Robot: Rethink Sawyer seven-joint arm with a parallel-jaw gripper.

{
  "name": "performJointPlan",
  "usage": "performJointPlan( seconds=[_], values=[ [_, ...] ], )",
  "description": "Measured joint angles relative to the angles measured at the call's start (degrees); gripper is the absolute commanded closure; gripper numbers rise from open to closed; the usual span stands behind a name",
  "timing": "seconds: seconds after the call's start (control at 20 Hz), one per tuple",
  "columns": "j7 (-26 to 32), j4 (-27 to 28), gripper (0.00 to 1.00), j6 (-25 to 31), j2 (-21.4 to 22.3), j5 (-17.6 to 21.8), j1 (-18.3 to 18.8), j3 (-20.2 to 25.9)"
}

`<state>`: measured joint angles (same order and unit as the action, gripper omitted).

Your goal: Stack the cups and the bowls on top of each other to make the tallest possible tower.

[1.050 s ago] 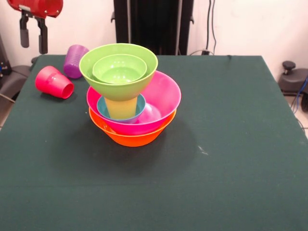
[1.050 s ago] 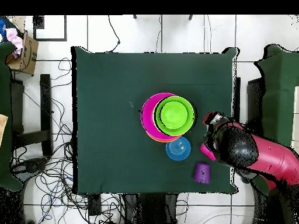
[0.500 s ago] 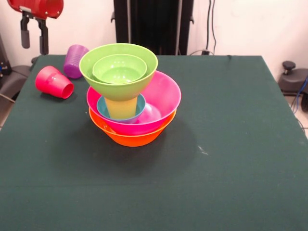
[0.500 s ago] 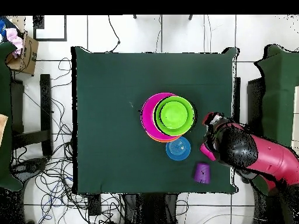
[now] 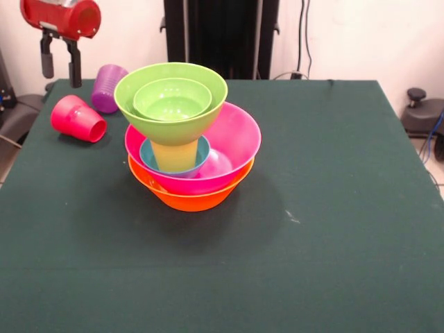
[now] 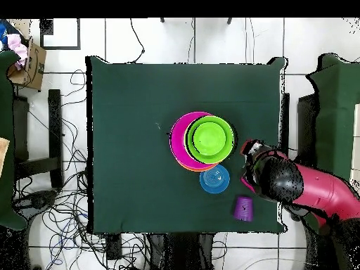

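The tower stands mid-table: an orange bowl (image 5: 191, 198) at the bottom, a pink bowl (image 5: 239, 139) in it, then a small blue bowl (image 5: 198, 161) holding the yellow cup (image 5: 175, 152). The cup carries a medium green bowl (image 5: 139, 104) with a small green bowl (image 5: 172, 100) inside. From above the tower (image 6: 204, 140) shows green over pink. A red cup (image 5: 78, 118) lies on its side at the left, and a purple cup (image 5: 109, 88) (image 6: 243, 208) sits behind it. My gripper (image 5: 60, 69) hangs open and empty above the table's far left corner, over the red cup.
The red arm (image 6: 295, 186) reaches in over the table's right edge in the overhead view. A blue bowl (image 6: 214, 179) shows beside the tower there. Dark chairs (image 5: 423, 114) and cables surround the green table (image 5: 312, 229).
The gripper has shifted slightly right and a little lower in the front view, closer to the red and purple cups. The tower and cups have not moved.
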<state>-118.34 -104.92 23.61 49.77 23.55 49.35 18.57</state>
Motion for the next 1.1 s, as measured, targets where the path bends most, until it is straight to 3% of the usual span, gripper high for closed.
performJointPlan(
  seconds=[0.4, 1.1],
  values=[
    [0.00, -0.57, 0.00, -0.87, -2.73, 3.51, 0.06, -0.02],
    [0.00, -1.41, 0.00, -0.88, -4.91, 5.74, 1.29, -0.02]
  ],
)
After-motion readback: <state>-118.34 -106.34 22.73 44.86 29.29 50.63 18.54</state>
